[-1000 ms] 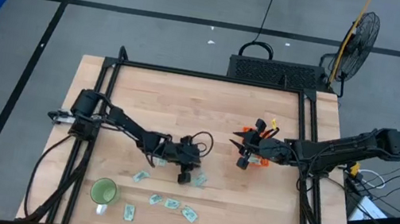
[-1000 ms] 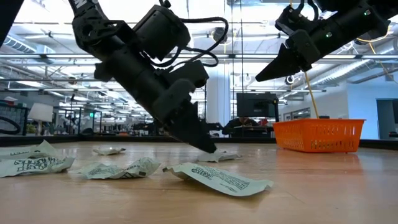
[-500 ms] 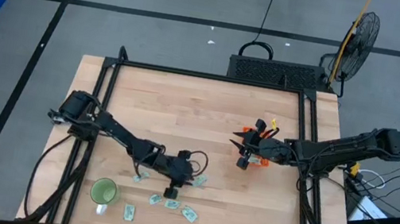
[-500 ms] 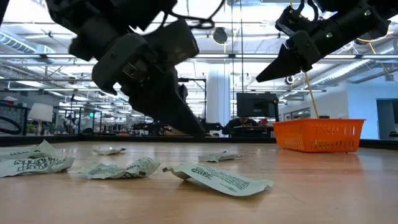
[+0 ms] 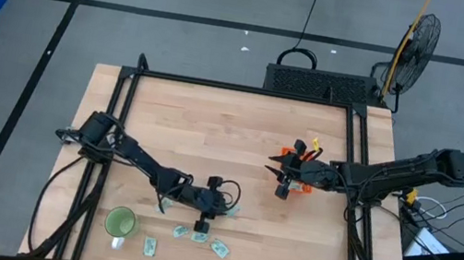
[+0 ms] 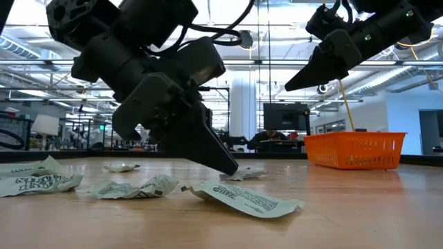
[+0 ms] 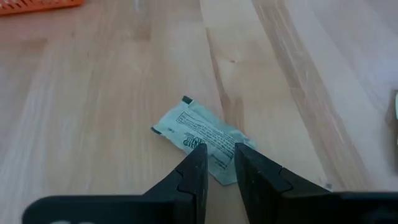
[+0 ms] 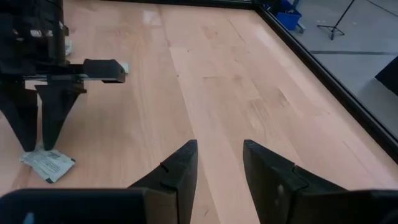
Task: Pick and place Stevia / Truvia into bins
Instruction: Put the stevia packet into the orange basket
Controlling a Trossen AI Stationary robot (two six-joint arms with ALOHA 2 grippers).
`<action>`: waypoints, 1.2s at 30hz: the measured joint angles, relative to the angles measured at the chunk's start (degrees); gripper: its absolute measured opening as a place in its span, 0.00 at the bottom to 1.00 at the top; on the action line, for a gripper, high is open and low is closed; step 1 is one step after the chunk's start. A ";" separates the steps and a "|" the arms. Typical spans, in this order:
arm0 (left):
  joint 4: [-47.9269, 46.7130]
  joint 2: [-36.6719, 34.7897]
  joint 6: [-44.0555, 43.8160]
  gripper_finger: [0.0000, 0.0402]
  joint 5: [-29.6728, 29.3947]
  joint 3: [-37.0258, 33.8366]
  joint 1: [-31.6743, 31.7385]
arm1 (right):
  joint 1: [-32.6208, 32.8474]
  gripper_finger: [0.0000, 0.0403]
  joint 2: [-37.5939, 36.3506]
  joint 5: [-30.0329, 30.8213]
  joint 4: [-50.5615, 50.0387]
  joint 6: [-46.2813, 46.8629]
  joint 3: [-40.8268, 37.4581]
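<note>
Several pale green-and-white Stevia sachets lie flat on the wooden table near its front edge, among them one (image 5: pixel 181 231) and one (image 5: pixel 220 249). My left gripper (image 7: pixel 217 152) is open a little and slants down over one sachet (image 7: pixel 199 135), a fingertip on either side of that sachet's near end. The orange bin (image 6: pixel 354 151) stands at the right of the table's middle. Above the table beside the bin, my right gripper (image 8: pixel 219 146) hangs open with nothing between its fingers. My left gripper has its fingertips (image 8: pixel 48 144) down at one end of the sachet (image 8: pixel 47 163), slanting down from the table's left. The sachet lies flat on the table. I cannot tell whether the fingertips touch it.
A round green cup (image 5: pixel 120 222) stands near the front left corner. More crumpled sachets (image 6: pixel 131 188) lie around it and in front of my left gripper. Black frame rails (image 5: pixel 353 159) run along the table's sides. Bare wood fills the table's far half.
My left gripper has swung toward the table's near edge, away from a sachet farther back, rolling at the wrist, and is now over another sachet. The sachets lie where they were.
</note>
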 joint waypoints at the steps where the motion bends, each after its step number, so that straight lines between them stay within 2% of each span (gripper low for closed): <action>1: -0.15 0.00 -0.23 0.22 0.00 0.00 0.00 | 0.00 0.30 0.00 -0.13 0.03 0.00 0.01; 8: -4.41 0.00 -2.12 0.21 -1.16 0.17 0.98 | 0.00 0.30 0.00 -0.16 0.02 0.00 -0.01; 12: -5.05 0.19 -2.10 0.13 -1.04 0.20 1.98 | 0.00 0.30 0.00 -0.90 0.07 0.26 0.01; 15: -5.17 0.20 -2.07 0.03 -0.78 0.20 2.77 | -0.06 0.30 0.00 -6.18 0.48 4.81 0.01; 20: -4.87 0.24 -1.88 0.04 -0.77 0.17 3.71 | 0.16 0.34 2.85 -12.25 0.90 12.19 -0.12; 27: -3.70 -0.77 1.04 0.02 -1.39 -0.03 3.99 | 0.26 0.43 18.82 -13.90 20.70 17.14 -2.33; 30: -4.77 -1.50 2.56 0.03 -3.59 -0.10 4.02 | 0.02 0.46 26.15 -17.39 29.35 22.09 -1.45; 36: -5.58 -1.92 4.14 0.02 -5.75 -0.09 4.28 | -0.18 0.47 35.54 -18.20 31.39 25.96 2.77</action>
